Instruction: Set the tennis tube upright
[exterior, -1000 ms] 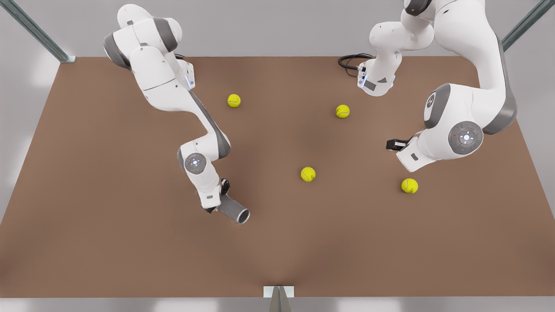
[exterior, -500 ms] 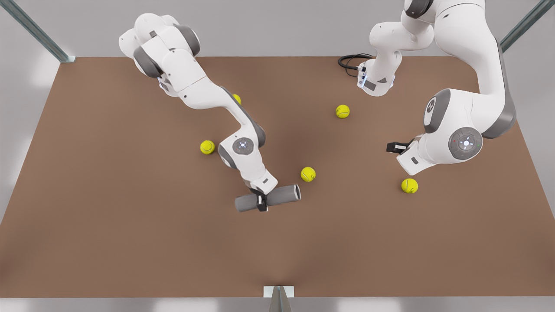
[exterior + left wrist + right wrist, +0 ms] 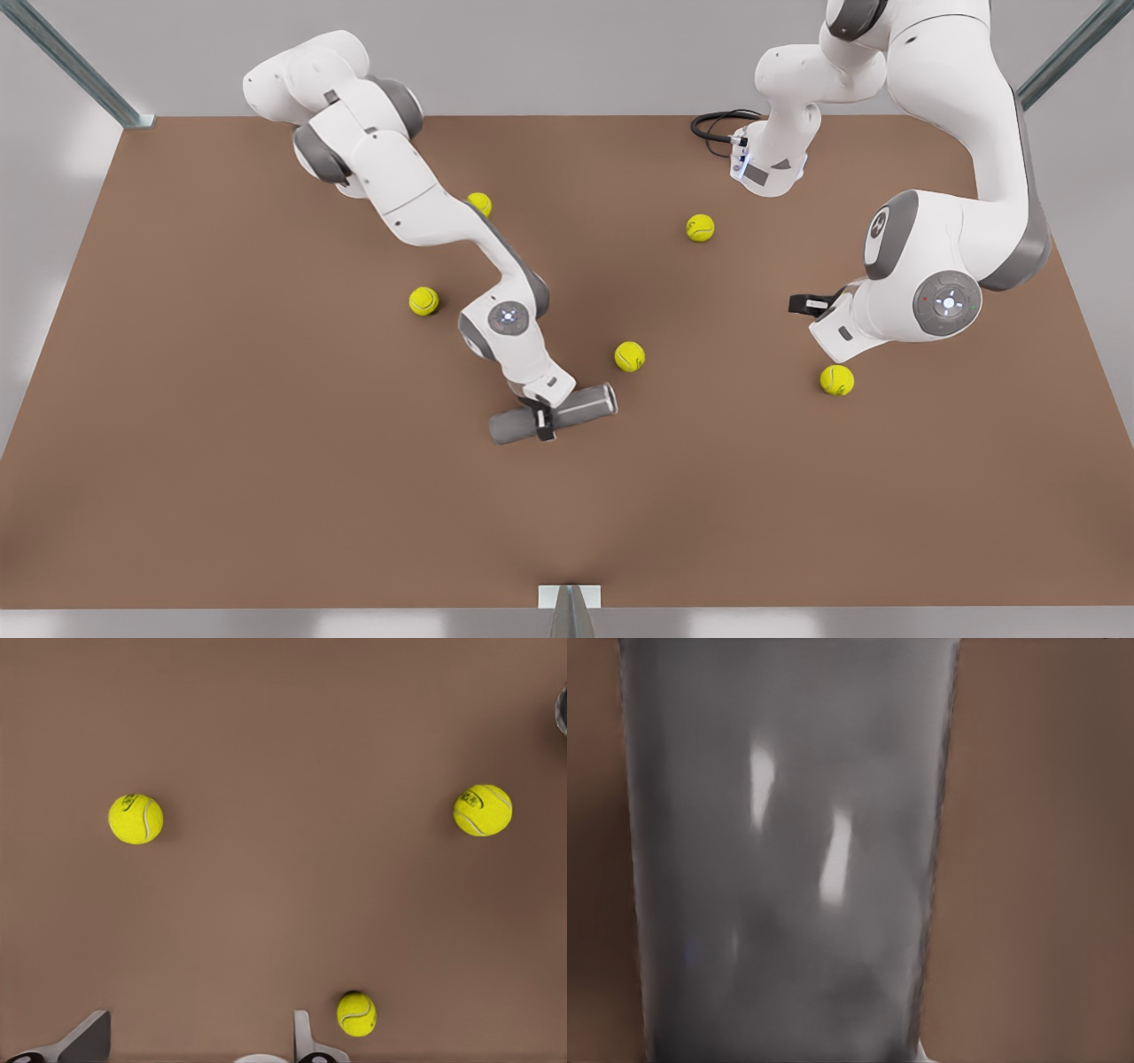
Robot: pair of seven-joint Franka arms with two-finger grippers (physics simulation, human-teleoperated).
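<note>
Right gripper is clamped across the middle of the tennis tube, fingers closed on it from either side. It belongs to the arm on the front view's left. Tube lies roughly horizontal, slightly tilted, open end toward the front view's right and a bit higher, low over the table. Can't tell whether it touches the table. Right wrist view shows the tube's grey wall close up with 2 light glints.

Left gripper is on the arm at the front view's right, waiting above the table, well apart from the tube. Left wrist view shows its fingertips spread wide, nothing between them.

5 tennis balls on the table: 1 just beside the tube's open end, 1 near the left arm's wrist, 1 mid-table toward the back, 2 around the right arm's forearm.
</note>
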